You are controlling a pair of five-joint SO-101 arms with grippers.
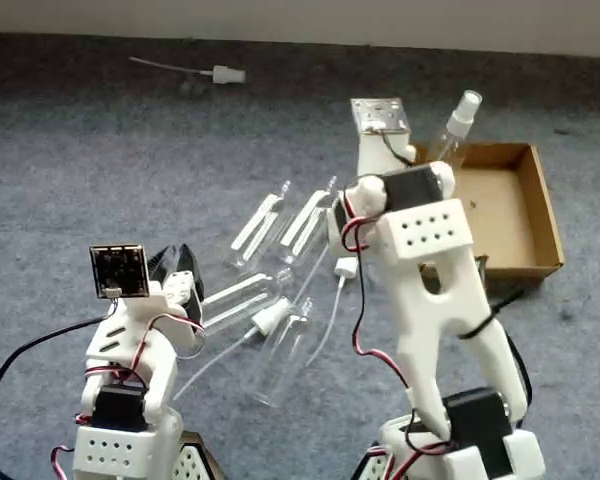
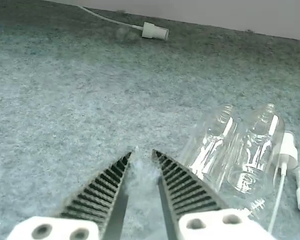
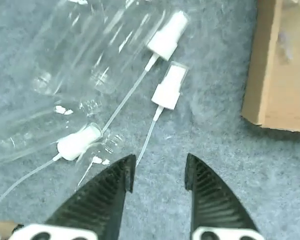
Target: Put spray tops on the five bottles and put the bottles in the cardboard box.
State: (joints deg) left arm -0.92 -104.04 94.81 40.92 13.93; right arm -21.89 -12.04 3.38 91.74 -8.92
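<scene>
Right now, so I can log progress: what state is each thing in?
Box, open.
Bottle in box, top on, tilted.
Four other bottles, lying down, no tops.
Loose tops, off bottles.
Left gripper, open, empty.
Right gripper, open, empty.

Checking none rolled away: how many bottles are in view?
5. One capped bottle leans at the cardboard box's far corner; four uncapped bottles lie on the carpet: two farther back, two nearer.

Soft, even light, fairly bright. Faint shadows on grey mat (image 1: pixel 130 150). White glints run along clear bottles (image 2: pixel 255 135). Dark narrow shadow under box (image 3: pixel 275 65) edge. No harsh glare.
</scene>
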